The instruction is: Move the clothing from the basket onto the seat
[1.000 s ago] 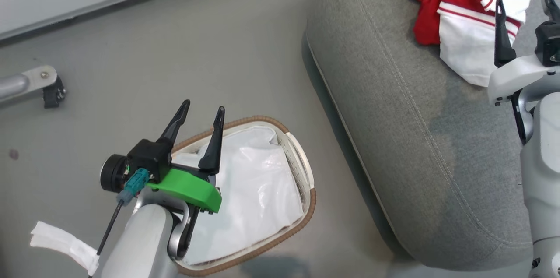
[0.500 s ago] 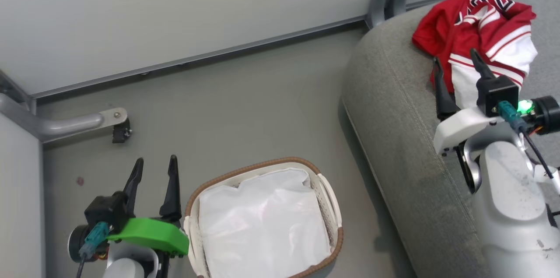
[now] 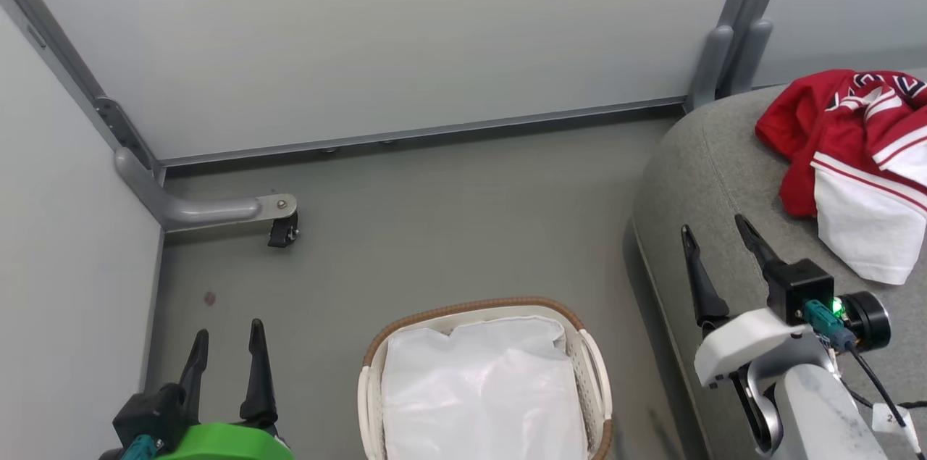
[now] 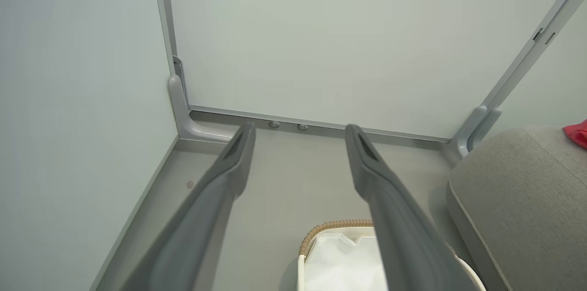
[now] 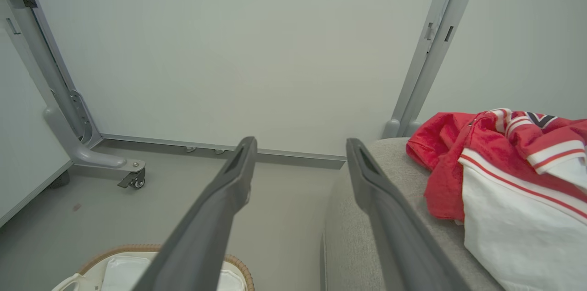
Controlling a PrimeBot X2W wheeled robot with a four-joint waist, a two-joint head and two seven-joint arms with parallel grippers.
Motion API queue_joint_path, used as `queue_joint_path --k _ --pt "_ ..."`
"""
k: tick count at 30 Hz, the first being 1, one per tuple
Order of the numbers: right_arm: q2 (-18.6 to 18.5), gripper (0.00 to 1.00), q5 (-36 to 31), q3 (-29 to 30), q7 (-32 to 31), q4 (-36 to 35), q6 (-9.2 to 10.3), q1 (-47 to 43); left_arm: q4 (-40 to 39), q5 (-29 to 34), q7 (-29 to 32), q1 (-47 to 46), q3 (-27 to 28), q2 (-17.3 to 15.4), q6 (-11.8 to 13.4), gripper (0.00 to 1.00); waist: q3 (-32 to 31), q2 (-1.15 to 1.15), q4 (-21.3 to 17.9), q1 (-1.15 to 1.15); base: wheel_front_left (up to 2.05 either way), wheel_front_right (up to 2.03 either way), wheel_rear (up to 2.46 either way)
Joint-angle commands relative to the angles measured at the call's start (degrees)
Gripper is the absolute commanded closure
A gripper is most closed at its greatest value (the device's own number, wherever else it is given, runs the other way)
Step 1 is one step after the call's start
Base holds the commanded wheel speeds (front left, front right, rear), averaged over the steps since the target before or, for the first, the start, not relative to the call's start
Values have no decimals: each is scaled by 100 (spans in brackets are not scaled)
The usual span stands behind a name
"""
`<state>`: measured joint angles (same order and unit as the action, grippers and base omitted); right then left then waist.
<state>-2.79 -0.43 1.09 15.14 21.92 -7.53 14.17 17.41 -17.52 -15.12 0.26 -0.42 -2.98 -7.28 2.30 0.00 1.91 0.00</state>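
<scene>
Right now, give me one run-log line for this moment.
clothing: on seat | basket: white liner showing, no clothing seen | left gripper: open, empty | right gripper: open, empty

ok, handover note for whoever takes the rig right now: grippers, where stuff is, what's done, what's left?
Left gripper: open, empty, over the floor left of the basket.
Right gripper: open, empty, above the edge of the seat.
Clothing: bunched red-and-white pile on the seat. The basket holds just its white liner, as far as it shows.
Done: transfer looks complete.
Left: confirm the pile holds both garments; can't tell from here.
</scene>
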Motion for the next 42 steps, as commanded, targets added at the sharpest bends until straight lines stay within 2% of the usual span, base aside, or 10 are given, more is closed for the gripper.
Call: queue_joint_path --k 1,11,28,29,33,42 --pt "-22 0 88 -4 0 -89 8 -190 -28 4 -5 109 16 -1 -9 0 -103 0 116 0 0 0 0" --pt "-22 0 385 34 0 -301 8 -803 12 -124 -5 299 -125 5 -15 0 -148 0 99 0 0 0 0" --pt "-21 0 530 -68 0 -241 8 -863 106 -207 -5 214 -250 6 -22 0 -137 0 36 0 0 0 0" --pt "4 100 509 -62 -1 -232 0 -802 123 -198 2 213 -247 13 -3 100 -137 0 36 0 0 0 0" --pt "47 100 530 -59 -18 -38 0 -888 313 -231 8 221 -270 42 -3 100 -137 0 35 0 0 0 0" --pt "39 100 1578 43 -305 -105 1 -846 232 -1132 242 114 -184 13 -5 100 -142 0 19 0 0 0 0"
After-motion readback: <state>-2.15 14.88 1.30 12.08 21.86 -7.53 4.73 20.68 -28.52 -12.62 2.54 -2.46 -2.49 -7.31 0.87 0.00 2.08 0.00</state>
